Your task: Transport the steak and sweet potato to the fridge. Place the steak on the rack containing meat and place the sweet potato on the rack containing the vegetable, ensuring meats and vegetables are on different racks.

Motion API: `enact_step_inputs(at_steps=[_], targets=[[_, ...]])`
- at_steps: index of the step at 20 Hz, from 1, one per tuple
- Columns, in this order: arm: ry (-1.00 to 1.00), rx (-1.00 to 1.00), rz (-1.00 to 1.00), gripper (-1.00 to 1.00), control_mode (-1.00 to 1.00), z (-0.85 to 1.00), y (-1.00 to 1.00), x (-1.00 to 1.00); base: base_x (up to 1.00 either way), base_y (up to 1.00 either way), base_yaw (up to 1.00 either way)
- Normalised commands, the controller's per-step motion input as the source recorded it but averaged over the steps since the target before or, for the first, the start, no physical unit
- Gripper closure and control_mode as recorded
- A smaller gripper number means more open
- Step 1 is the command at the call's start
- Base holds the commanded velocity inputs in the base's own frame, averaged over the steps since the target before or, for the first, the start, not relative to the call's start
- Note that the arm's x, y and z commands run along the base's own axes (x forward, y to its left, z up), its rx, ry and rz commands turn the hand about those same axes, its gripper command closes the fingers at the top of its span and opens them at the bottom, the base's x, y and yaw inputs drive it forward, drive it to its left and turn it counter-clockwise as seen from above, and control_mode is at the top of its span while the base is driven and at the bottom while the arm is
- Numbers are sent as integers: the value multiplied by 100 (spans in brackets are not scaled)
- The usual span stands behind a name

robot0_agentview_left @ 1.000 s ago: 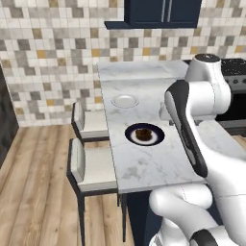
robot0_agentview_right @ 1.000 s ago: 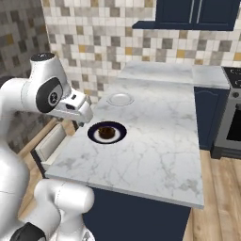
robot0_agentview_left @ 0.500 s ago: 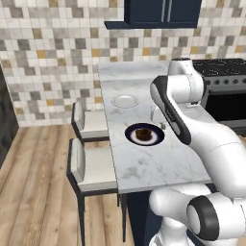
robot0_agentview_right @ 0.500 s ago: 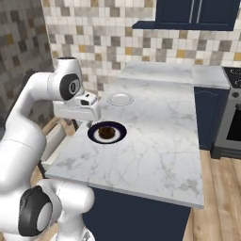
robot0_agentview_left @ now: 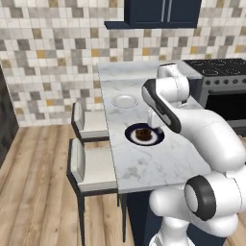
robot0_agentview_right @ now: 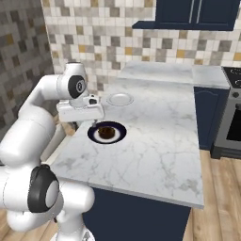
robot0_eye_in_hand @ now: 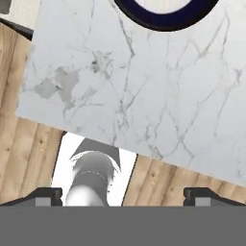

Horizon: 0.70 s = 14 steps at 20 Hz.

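Marble counter [robot0_agentview_left: 144, 163] with a dark-rimmed plate [robot0_agentview_left: 144, 135] near its stool-side edge; a dark brown chunk sits on it, the steak [robot0_agentview_right: 107, 131] as far as I can tell, too small to separate any sweet potato from it. Gripper [robot0_eye_in_hand: 123, 193] hangs over the counter near the plate, on the robot's side. In the hand view the finger tips [robot0_eye_in_hand: 45, 193] stand wide apart with nothing between them, the plate rim at the top edge. Empty white plate [robot0_agentview_right: 119, 99] lies farther back. Two stools [robot0_agentview_left: 89, 163] sit along the counter; stove [robot0_agentview_left: 221, 81] beyond.
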Motion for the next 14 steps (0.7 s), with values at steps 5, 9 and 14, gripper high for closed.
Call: enact_step_inputs(at_steps=[5, 9, 14], targets=[[0, 6, 42, -100, -100, -26, 0, 14, 0, 0, 0], [-1, 0, 47, -100, -100, -23, -1, 8, 0, 0, 0], [0, 2, 49, -100, -100, -21, -1, 29, 0, 0, 0]])
